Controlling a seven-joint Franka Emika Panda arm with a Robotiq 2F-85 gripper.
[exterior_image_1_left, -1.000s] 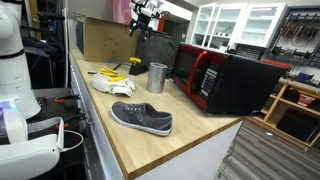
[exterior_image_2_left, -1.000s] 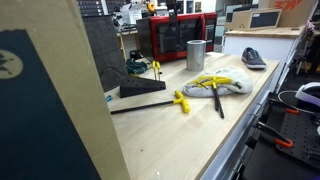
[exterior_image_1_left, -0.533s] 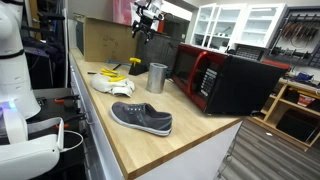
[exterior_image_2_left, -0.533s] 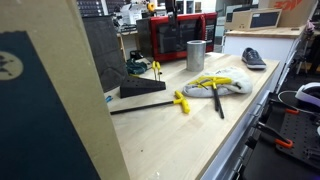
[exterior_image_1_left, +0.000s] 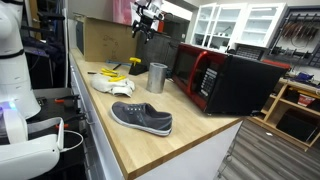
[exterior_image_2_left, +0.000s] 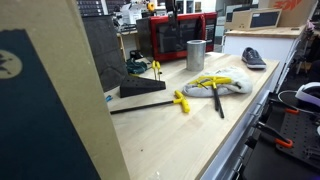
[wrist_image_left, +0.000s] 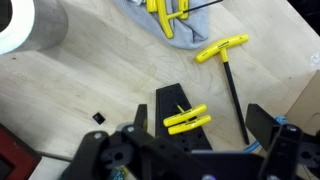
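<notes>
My gripper (exterior_image_1_left: 143, 22) hangs high above the back of the wooden worktop (exterior_image_1_left: 120, 140), open and empty. In the wrist view its two black fingers (wrist_image_left: 200, 120) frame a black wedge-shaped tool stand (wrist_image_left: 176, 102) far below, which holds two yellow-handled keys (wrist_image_left: 187, 120). A loose yellow T-handle key (wrist_image_left: 222, 50) with a long black shaft lies beside the stand. A white cloth (wrist_image_left: 165, 15) with more yellow-handled tools lies further off. A metal cup (wrist_image_left: 25, 25) stands upright at the top left of the wrist view.
In both exterior views I see the metal cup (exterior_image_1_left: 157, 77) (exterior_image_2_left: 196, 54), a grey shoe (exterior_image_1_left: 141, 117) (exterior_image_2_left: 254, 58), the white cloth (exterior_image_1_left: 110, 83) (exterior_image_2_left: 222, 83) and a red-and-black microwave (exterior_image_1_left: 225, 80) (exterior_image_2_left: 180, 38). A cardboard box (exterior_image_1_left: 105, 38) stands at the back.
</notes>
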